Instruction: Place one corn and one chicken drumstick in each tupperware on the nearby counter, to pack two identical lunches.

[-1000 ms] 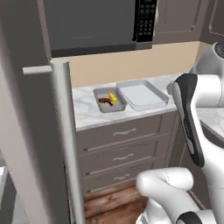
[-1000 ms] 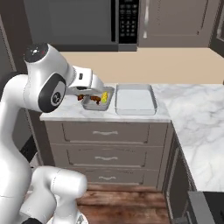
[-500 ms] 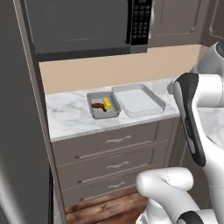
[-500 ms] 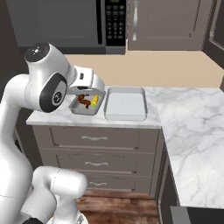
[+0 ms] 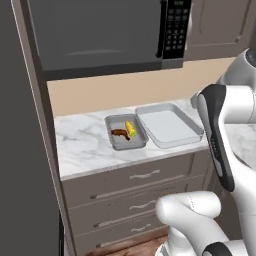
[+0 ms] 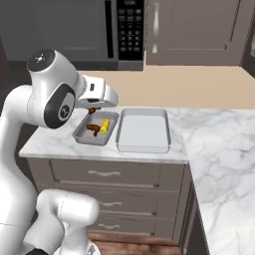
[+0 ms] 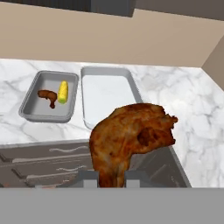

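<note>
The marble counter (image 5: 85, 145) carries the larger pale tupperware (image 5: 169, 125), bare inside, just beside the smaller grey tupperware (image 5: 125, 132) holding a corn cob (image 5: 130, 128) and a drumstick (image 5: 120, 133). The gripper (image 7: 110, 178) hangs short of the counter's front, clenched on a second chicken drumstick (image 7: 131, 138).

Chicken drumstick (image 7: 131, 140) hides part of the larger tupperware's (image 7: 107, 94) rim.

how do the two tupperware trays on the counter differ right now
The smaller tray is mid-grey; the larger tray is pale grey-white. The smaller tray holds a corn cob and a drumstick; the larger tray holds nothing. From the right base view the smaller sits left of the larger. Both are shallow, open, rounded rectangles, side by side on the marble counter.
</note>
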Robot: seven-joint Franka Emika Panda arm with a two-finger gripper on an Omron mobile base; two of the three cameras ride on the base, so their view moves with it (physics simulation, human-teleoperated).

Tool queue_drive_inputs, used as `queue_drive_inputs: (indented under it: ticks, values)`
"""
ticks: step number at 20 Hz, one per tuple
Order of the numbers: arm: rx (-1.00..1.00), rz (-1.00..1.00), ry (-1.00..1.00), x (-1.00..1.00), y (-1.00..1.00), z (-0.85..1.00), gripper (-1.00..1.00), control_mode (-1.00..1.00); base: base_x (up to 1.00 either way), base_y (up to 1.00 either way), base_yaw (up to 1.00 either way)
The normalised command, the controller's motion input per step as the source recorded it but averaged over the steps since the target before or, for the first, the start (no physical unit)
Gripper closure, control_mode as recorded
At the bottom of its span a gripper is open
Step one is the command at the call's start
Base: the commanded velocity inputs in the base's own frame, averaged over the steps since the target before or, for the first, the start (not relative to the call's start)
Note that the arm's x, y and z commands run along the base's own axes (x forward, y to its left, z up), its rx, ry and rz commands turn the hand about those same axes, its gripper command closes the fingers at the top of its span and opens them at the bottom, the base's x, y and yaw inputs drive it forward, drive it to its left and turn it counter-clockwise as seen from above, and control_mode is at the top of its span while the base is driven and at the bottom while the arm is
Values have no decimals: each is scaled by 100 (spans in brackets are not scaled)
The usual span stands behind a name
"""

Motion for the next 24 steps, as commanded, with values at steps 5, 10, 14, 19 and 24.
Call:
queue_drive_inputs:
  ticks: [5, 10, 14, 19, 24]
  values:
    - [0, 0, 0, 0, 0, 0, 100, 100, 66, -2, 2]
    - [0, 0, 0, 0, 0, 0, 100, 100, 56, -6, 2]
    - [0, 0, 0, 0, 0, 0, 100, 100, 49, -11, 2]
    - [0, 0, 0, 0, 0, 0, 100, 100, 1, -29, 0]
    - [0, 0, 14, -3, -40, -39, 100, -100, 0, 0, 0]
